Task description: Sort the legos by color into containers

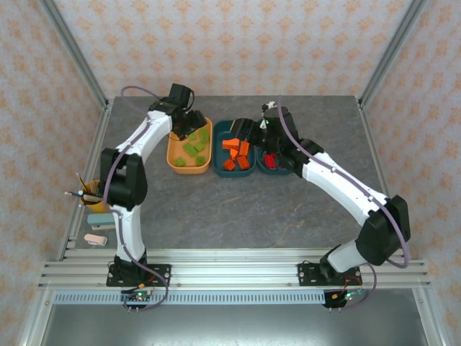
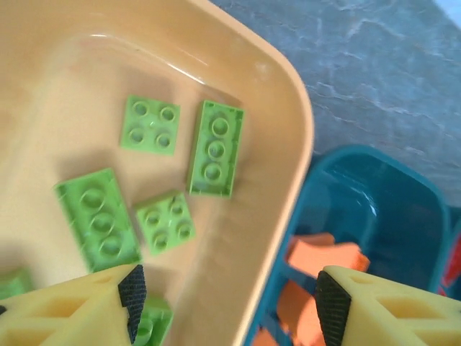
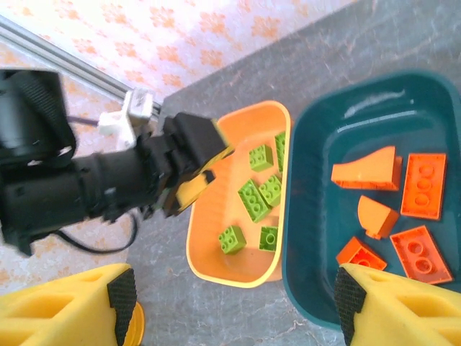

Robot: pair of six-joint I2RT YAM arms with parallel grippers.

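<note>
reading this as done, or very near it. lime green legos (image 1: 193, 148) all sit in the light orange tub (image 1: 189, 171). orange legos (image 1: 236, 153) are in the middle teal tub (image 1: 220, 128). red legos (image 1: 271, 159) are in the right teal tub (image 1: 268, 171), partly hidden under the right arm (image 1: 338, 184), so i can't count them. no mixed colours in the two tubs the wrist views look into. no loose brick on the open worktop (image 1: 238, 209) from above; can't rule out one under the arms.

left end effector (image 2: 227, 306) hangs over the orange tub's edge next to the middle teal tub, jaws wide, nothing between the pads (image 2: 132, 292). right end effector (image 3: 234, 303) hovers above the middle teal tub, looking down on it and the orange one, jaws also wide and empty.

what's left, as i judge it: nothing obvious to pick. check the hidden part of the red tub, then pull both arms clear.
</note>
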